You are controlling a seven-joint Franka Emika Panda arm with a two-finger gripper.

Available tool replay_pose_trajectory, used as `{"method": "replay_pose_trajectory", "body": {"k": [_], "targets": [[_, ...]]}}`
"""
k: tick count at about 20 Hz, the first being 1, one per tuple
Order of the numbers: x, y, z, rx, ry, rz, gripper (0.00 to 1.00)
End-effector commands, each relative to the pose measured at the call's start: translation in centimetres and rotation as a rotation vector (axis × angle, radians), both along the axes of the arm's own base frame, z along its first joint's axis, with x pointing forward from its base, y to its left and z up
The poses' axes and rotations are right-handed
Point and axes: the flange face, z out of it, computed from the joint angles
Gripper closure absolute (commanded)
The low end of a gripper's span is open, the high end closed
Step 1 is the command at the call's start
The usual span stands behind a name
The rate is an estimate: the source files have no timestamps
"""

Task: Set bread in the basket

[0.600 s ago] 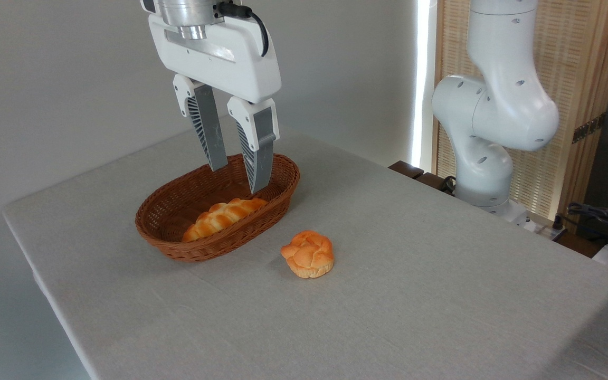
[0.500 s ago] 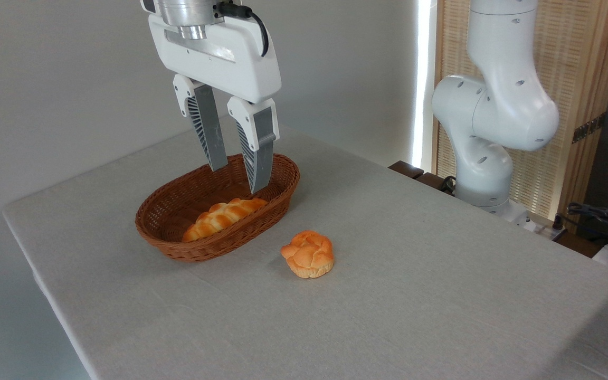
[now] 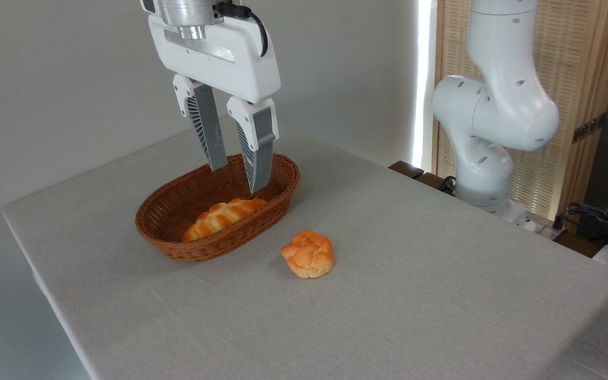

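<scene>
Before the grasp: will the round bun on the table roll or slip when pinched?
The bun sits on a flat, paler underside, so it probably won't roll. Its knotted top gives the fingers ridges to catch, though the glossy crust may be slick. It is likely light for its size.

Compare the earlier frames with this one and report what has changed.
Nothing visibly changed. The open gripper hangs empty above the wicker basket, the braided loaf lies inside it, and the knotted bun sits on the table beside the basket, all where they were.
</scene>
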Motion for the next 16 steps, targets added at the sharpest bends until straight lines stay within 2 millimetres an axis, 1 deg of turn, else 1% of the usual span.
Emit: {"method": "replay_pose_trajectory", "body": {"k": [1,2,3,5,6,8,11,12,14,16], "targets": [[-1.3,-0.1,-0.3,-0.016,-0.011,0.010,0.00],[-2.3,0.0,-0.9,-0.018,-0.015,0.000,0.00],[-3.8,0.6,-1.9,-0.018,-0.012,-0.019,0.00],[-6.4,1.6,-3.3,-0.017,-0.052,-0.048,0.00],[-7.3,1.6,-4.1,-0.016,-0.063,-0.053,0.00],[-8.6,1.2,-5.9,-0.015,-0.057,-0.080,0.00],[-10.4,0.9,-10.0,-0.014,0.010,-0.235,0.00],[-10.9,0.9,-10.9,-0.018,0.026,-0.267,0.00],[-11.9,0.9,-12.5,-0.019,0.048,-0.278,0.00],[-12.7,0.8,-14.7,-0.016,0.033,-0.288,0.00]]}}
